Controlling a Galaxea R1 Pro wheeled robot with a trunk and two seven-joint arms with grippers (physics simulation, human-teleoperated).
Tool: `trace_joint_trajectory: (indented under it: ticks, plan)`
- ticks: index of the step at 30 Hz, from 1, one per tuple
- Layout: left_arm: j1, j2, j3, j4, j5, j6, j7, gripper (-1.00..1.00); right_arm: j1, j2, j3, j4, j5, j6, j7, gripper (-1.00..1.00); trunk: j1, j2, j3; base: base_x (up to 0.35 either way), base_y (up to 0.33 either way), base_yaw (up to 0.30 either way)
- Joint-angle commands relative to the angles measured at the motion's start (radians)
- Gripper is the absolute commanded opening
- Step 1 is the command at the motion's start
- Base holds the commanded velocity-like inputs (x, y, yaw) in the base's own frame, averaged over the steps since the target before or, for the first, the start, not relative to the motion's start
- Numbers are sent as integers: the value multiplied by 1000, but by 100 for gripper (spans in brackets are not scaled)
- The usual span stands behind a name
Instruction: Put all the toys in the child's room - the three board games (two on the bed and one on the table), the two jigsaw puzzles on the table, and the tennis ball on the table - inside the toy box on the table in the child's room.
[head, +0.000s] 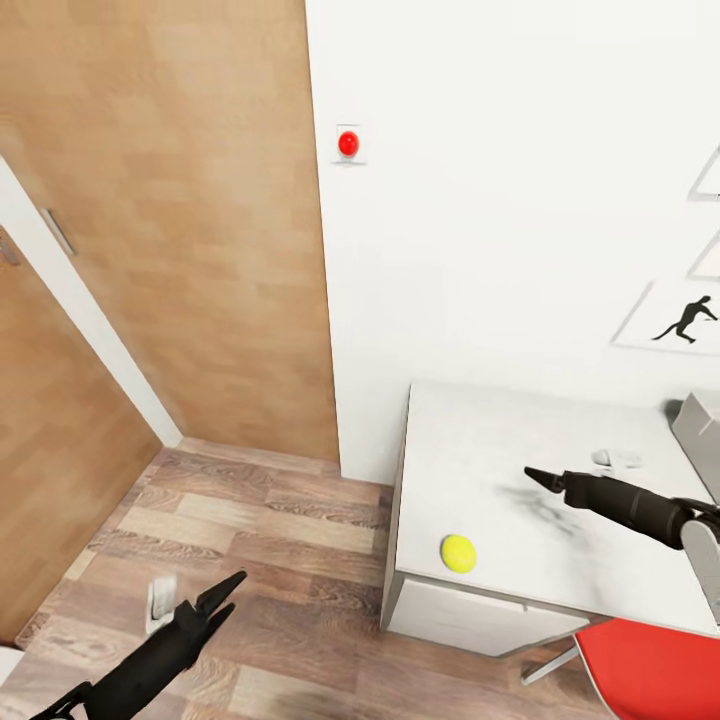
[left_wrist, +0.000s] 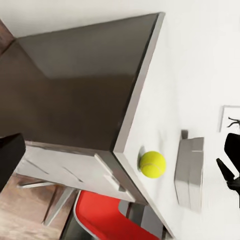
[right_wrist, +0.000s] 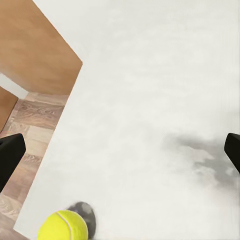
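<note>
Head view: the ball (head: 459, 553) lies on the pale worktop (head: 520, 470), close to its front corner and apart from everything else. The right gripper (head: 533, 477) hangs above the worktop's middle, well short of the ball, its jaws wide open, tips pointing toward the wall with the red button (head: 348, 144). The left gripper (head: 228, 594) is held low over the wood floor (head: 280, 540), beside the worktop, jaws wide open and empty. At the right edge a grey corner of the toy box (head: 700, 425) shows, and a red chair (head: 655, 665) stands below the worktop's front.

Left wrist view: the ball (left_wrist: 152, 164) rests on the worktop near its edge, with the toy box (left_wrist: 190, 170) well beyond it; the chair (left_wrist: 107, 217) sits by the drawers.

Right wrist view: the ball (right_wrist: 62, 225) sits near the worktop's corner, ahead of the camera; finger tips at both picture edges show wide-spread, empty jaws, probably lined up for an approach to the ball.
</note>
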Motion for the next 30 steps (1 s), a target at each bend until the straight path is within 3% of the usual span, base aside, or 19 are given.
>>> trace_joint_trajectory:
  ticks: [1,2,3,7,14,19,25,30]
  plan:
    - [4,-1,2,5,-15,4,2,100,-2,0,10,-1,4,5,-4,100,1,-2,0,0,0,-1]
    - [10,-4,6,20,-55,4,3,100,-4,0,29,-1,5,5,-18,100,1,-2,2,0,0,0]
    - [11,-5,7,30,-70,4,4,100,-5,0,37,-1,5,5,-24,100,1,-2,3,0,0,5]
    - [9,-7,10,73,-103,5,4,100,-7,1,78,-1,6,5,-39,100,1,-2,8,0,0,11]
    - [-4,-12,10,112,-117,7,4,100,-7,2,135,0,8,5,-65,100,1,-2,11,0,0,5]
    - [-17,-30,11,136,-127,7,4,100,-7,14,215,0,10,5,-121,100,1,-2,12,0,0,1]
    - [-22,-37,12,148,-130,7,4,100,-7,21,256,0,10,9,-148,100,1,-2,12,0,0,0]
    - [-25,-40,11,162,-132,7,4,100,-7,24,274,0,10,56,-157,100,1,-2,13,0,0,0]
